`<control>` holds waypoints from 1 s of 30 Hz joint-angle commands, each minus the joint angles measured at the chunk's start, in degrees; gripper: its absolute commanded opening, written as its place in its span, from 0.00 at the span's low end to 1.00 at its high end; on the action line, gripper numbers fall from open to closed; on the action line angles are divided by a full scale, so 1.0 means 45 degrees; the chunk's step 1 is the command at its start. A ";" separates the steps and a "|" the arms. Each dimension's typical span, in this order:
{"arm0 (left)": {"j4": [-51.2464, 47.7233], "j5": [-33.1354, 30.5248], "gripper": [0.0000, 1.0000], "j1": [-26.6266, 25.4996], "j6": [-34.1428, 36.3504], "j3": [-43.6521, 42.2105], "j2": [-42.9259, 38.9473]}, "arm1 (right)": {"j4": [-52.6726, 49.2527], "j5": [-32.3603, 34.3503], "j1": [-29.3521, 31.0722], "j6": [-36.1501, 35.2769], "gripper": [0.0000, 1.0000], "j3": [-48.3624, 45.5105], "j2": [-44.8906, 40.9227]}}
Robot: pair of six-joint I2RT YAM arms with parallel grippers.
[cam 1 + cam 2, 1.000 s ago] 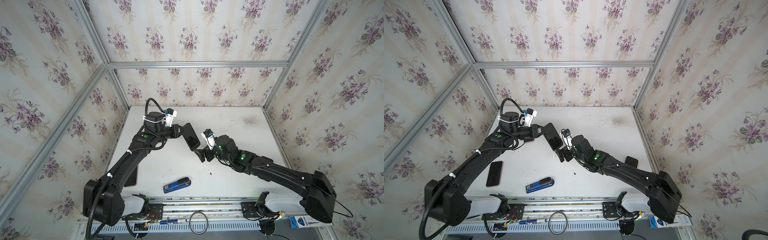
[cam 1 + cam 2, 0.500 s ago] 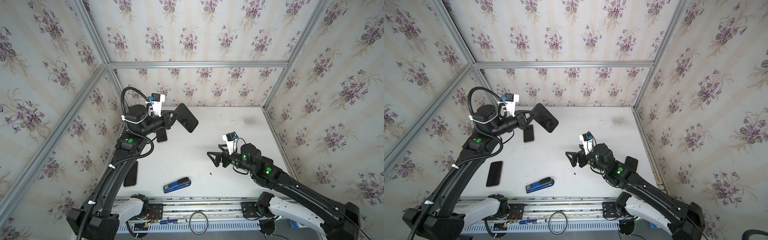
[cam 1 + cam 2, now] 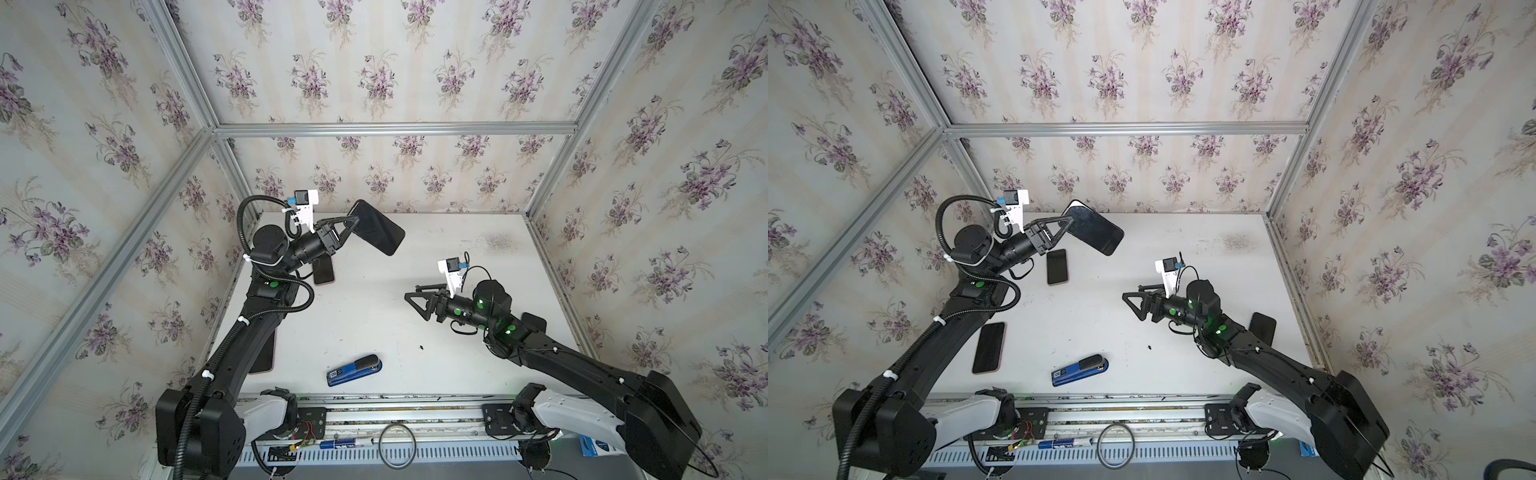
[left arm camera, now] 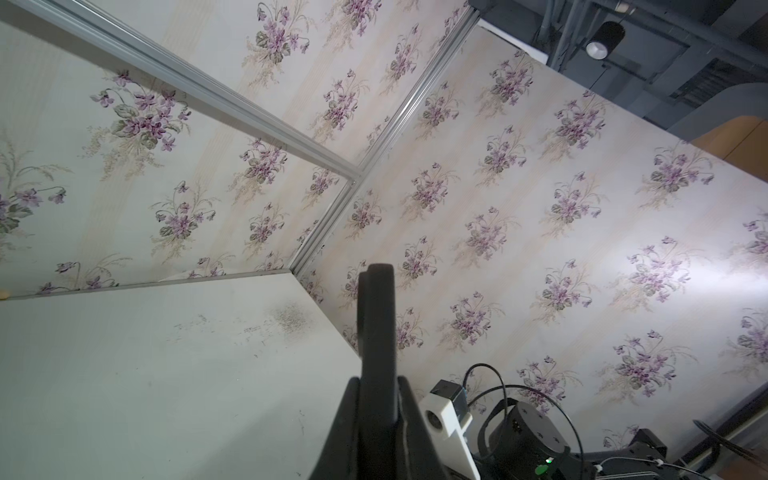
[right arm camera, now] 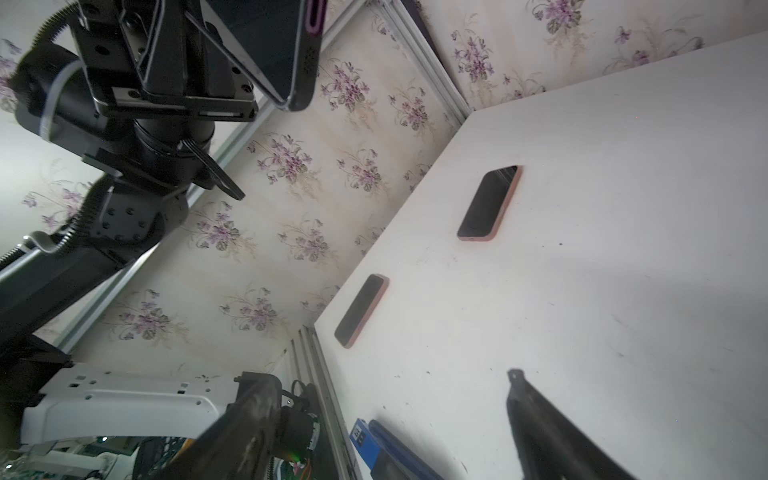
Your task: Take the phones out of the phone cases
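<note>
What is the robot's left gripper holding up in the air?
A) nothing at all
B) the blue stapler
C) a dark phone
C: the left gripper is shut on the dark phone, above the table, while the blue stapler lies on it.

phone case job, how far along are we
Done: left hand has the cased phone lifted off the table. In hand: only that grip; right hand is open and empty, apart from it. Left: separating phone and case, which look still together.
</note>
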 commanded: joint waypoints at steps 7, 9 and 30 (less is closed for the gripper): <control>0.2835 0.0693 0.00 0.0040 -0.1221 -0.0410 -0.0204 | 0.4084 -0.1118 -0.0017 0.1064 0.71 0.1288 0.1789; 0.2859 0.0692 0.00 0.0045 -0.1236 -0.0452 -0.0200 | 0.4270 -0.1136 -0.0023 0.1142 0.69 0.1547 0.1966; 0.4163 0.0893 0.00 0.0045 -0.2275 -0.0826 -0.0055 | 0.8452 -0.1747 -0.0330 0.3518 0.41 0.2740 0.4163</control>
